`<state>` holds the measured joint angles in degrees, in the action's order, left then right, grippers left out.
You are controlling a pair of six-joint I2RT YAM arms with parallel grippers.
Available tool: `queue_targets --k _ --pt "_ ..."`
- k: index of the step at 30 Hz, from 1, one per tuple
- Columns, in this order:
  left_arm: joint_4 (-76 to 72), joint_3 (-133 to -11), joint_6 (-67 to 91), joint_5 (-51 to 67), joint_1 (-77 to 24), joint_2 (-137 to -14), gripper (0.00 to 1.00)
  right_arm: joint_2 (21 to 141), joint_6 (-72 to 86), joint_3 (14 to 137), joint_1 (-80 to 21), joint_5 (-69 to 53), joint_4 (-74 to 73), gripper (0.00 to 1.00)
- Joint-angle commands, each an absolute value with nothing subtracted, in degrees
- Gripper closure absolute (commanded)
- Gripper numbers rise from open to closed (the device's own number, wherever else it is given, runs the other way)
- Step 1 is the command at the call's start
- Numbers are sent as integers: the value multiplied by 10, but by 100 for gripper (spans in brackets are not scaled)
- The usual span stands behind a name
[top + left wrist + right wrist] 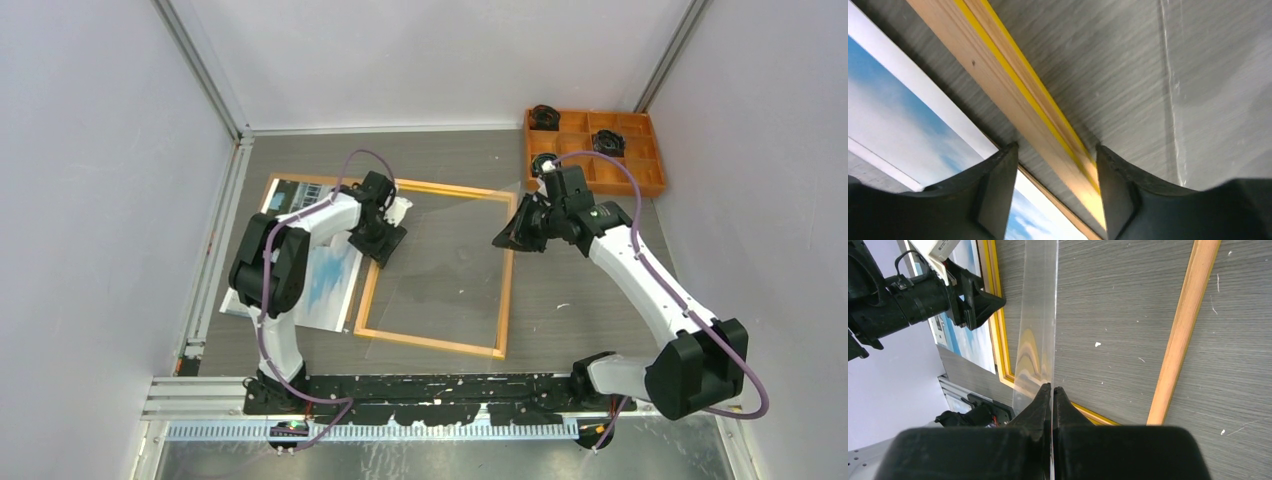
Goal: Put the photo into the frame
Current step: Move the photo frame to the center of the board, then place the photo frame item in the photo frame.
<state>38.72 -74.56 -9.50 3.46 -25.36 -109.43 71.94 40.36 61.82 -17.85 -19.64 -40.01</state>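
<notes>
The frame (430, 342) lies flat in the middle of the table (580, 320), wood-coloured with a yellow strip along its inner edge. The photo (330, 285) lies picture side up toward the table's left edge. It sits just beside the frame's left rail with a narrow strip of grey table between them, and the left arm partly covers it.

The left gripper (379, 248) is spread above that left rail. One of its fingers (998, 195) is over the photo's edge and the other is on the inner side of the rail, and neither is pinching anything.

The right gripper (500, 238) is pressed together on the edge of a clear sheet (450, 265). The sheet stretches across the frame's opening toward the left arm.

An orange tray (656, 155) sits at the far right corner.
</notes>
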Motion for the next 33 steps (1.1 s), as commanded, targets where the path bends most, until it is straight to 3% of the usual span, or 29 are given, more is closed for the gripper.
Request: queue_targets --k 1,7,13,21,33 --pt "479 -763 -103 75 -221 -1069 36 727 385 656 -180 -215 -374 99" --pt "547 -851 -83 187 -139 -1025 21 756 381 704 -180 -253 -354 99" --pt "574 -898 -86 249 -82 -986 19 783 382 766 -181 -327 -311 99" --pt "553 -892 -94 202 -26 -964 19 867 404 817 -177 -352 -236 99" --pt "474 -765 -134 131 -30 -990 19 1032 447 801 -143 -328 -196 98"
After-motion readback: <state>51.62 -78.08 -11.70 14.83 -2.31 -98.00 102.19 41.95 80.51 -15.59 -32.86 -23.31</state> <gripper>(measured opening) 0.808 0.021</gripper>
